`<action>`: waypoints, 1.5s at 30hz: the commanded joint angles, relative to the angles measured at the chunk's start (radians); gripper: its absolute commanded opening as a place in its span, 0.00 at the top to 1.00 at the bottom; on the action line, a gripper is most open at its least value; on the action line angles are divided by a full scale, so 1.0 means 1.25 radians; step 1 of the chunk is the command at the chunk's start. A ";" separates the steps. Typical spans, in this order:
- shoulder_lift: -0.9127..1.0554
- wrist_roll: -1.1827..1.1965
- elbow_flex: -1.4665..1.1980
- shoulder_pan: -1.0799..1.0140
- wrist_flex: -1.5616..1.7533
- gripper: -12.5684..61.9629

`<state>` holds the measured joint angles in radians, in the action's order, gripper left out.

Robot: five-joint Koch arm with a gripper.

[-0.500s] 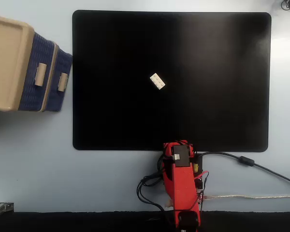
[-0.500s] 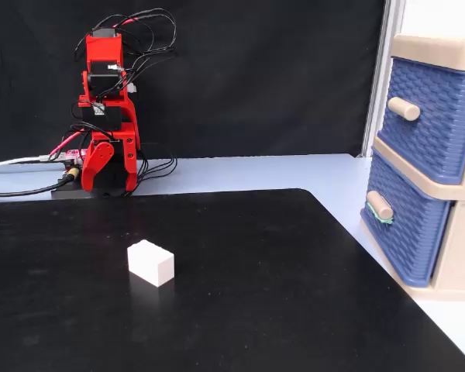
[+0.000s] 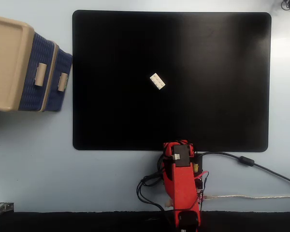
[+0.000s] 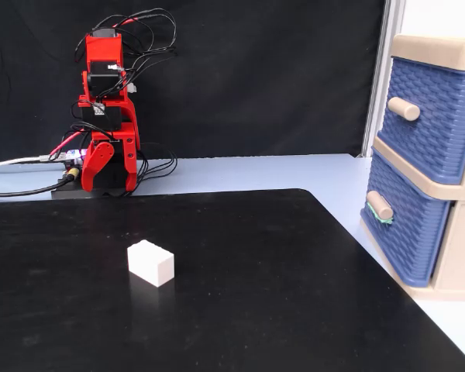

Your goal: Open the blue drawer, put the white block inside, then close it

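The white block (image 3: 157, 81) lies alone near the middle of the black mat (image 3: 222, 58), seen in both fixed views, and is also the small brick (image 4: 151, 263). The blue drawer (image 4: 407, 225) is the lower one of the beige cabinet (image 4: 457, 182) and is pushed in, its handle (image 4: 380, 205) facing the mat. From above the same drawer (image 3: 58, 82) sits at the far left. My red arm (image 3: 181, 179) is folded up at the mat's edge, far from both. Its gripper (image 4: 108, 172) hangs low by the base and holds nothing; how its jaws stand does not show.
The top drawer (image 4: 434, 116) is also pushed in. Black and white cables (image 3: 241, 162) trail from the arm's base across the pale blue table (image 3: 34, 159). A dark curtain (image 4: 256, 77) closes off the back.
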<state>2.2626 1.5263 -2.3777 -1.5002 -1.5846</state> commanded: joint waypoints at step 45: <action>-1.055 1.259 0.644 0.730 1.901 0.40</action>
<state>0.9526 3.0787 -1.6352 -0.5752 0.7026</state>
